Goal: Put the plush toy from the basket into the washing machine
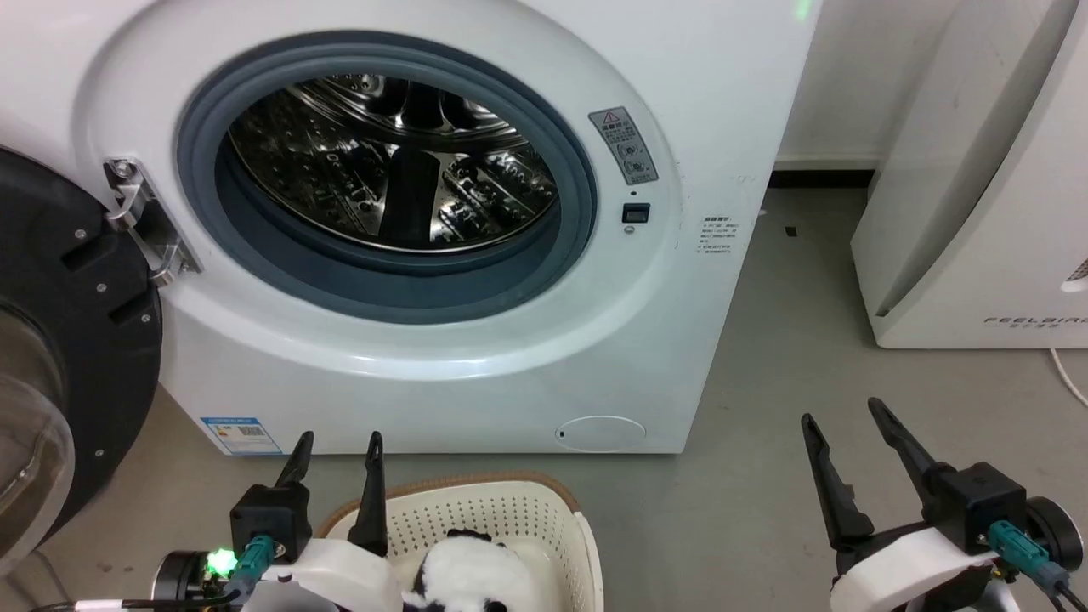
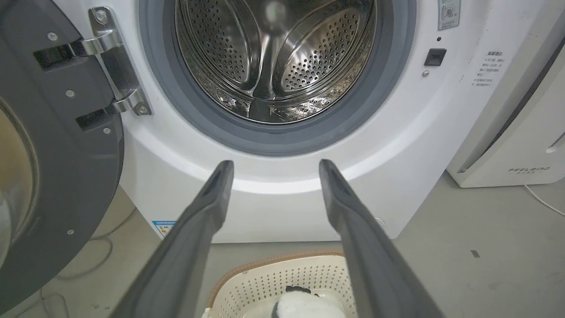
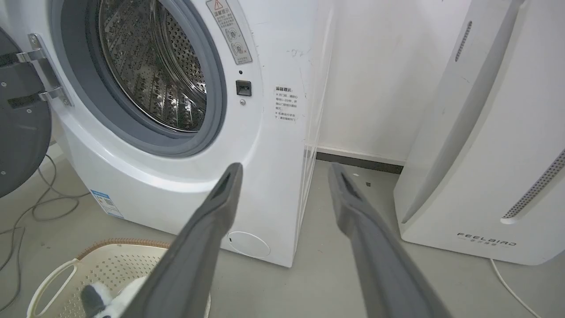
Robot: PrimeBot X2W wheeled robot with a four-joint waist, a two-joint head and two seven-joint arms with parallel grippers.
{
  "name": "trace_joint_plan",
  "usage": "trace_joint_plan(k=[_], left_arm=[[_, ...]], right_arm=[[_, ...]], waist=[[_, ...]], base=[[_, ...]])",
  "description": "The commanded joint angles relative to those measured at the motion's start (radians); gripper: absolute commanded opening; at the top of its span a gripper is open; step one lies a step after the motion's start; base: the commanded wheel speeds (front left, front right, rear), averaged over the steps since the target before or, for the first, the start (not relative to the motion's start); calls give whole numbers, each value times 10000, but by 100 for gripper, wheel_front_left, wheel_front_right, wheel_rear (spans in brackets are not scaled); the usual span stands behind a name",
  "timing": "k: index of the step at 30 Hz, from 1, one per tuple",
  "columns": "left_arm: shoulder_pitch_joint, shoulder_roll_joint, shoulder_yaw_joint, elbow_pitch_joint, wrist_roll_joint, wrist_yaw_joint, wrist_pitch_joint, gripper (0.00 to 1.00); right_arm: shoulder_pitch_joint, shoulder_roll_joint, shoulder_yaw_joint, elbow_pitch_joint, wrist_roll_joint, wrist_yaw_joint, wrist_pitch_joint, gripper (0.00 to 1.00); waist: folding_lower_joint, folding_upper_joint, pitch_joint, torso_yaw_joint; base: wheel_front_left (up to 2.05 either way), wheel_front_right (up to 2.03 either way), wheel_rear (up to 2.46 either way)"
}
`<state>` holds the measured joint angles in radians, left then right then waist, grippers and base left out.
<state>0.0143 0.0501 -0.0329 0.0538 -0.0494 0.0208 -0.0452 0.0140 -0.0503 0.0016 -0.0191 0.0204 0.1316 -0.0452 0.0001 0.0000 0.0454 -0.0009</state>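
Black plastic ringed the round glass door, which was swung wide open at the far left. Next to it stood the washing machine, white, with nothing visible in its shiny steel drum. Low in front, the left claw hung at the left edge of the basket, its two dark fingers parted and holding nothing. The cream basket sat on the grey floor just before the washer. Inside it lay the plush toy, fluffy white with black patches, partly cut off at the bottom of the head view. Further right, the right claw was also spread and empty, well apart from the basket. A plain white appliance stood at the far right. The toy looked light, soft and squashy, so a deep pinch across its thick white body would likely hold better than an ear or limb.
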Motion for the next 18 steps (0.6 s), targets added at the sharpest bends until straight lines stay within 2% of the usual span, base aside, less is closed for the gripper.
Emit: trace_joint_plan(k=[1, 18], left_arm=[[-219, 0, -60, 133, -99, 55, -98, 100], [-975, 0, 61, 2008, -913, -112, -495, 100]], right_arm=[[-172, 0, 4, -115, 70, -2, -108, 100], [-501, -141, 157, -428, 207, -3, -504, 100]], waist=[[-1, 0, 111, -2], [-1, 0, 1258, 7]], base=[[0, 0, 0], [0, 0, 0]])
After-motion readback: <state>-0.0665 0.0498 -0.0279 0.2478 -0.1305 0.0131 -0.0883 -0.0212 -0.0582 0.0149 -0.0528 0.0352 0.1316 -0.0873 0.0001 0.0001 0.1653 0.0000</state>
